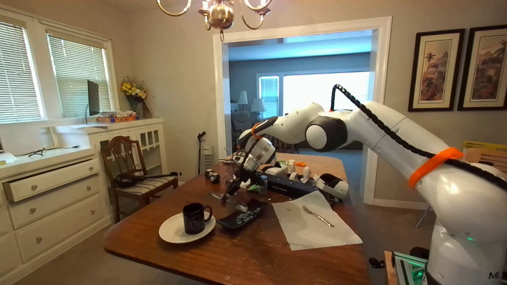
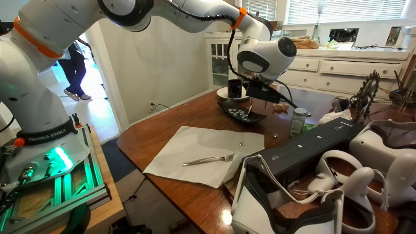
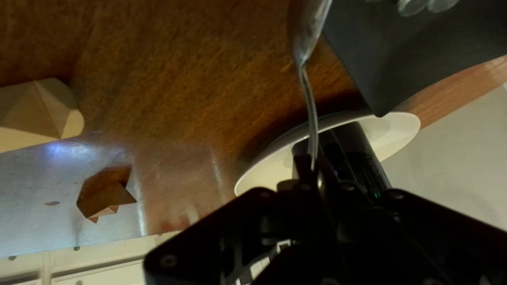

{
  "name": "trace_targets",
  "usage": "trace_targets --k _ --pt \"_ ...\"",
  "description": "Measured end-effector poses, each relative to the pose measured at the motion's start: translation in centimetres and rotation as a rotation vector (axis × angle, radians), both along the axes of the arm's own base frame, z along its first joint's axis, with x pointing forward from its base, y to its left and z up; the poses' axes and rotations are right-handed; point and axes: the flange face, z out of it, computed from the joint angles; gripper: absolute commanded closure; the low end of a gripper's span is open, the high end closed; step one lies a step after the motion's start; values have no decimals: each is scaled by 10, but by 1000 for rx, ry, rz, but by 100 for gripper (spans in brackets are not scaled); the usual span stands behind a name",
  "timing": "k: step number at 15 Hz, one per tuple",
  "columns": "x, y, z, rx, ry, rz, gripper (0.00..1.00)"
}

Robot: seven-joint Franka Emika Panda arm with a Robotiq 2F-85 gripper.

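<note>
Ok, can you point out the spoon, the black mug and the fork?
Spoon (image 3: 309,99): in the wrist view, on its handle.
Black mug (image 1: 194,219): in an exterior view, on its body.
Fork (image 2: 206,160): in an exterior view, on its handle.

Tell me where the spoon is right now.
In the wrist view, the spoon is right of centre, held by its handle in the gripper, with its bowl by the left edge of the black tray.
</note>
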Motion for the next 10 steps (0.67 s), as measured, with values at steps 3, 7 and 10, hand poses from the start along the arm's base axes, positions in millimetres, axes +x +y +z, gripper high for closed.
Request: trace_targets --k 3,7,10 --pt "2 0 1 -40 16 -8 99" --pt "3 -3 2 -77 14 -27 99" --pt "0 -9 2 -76 36 -55 99"
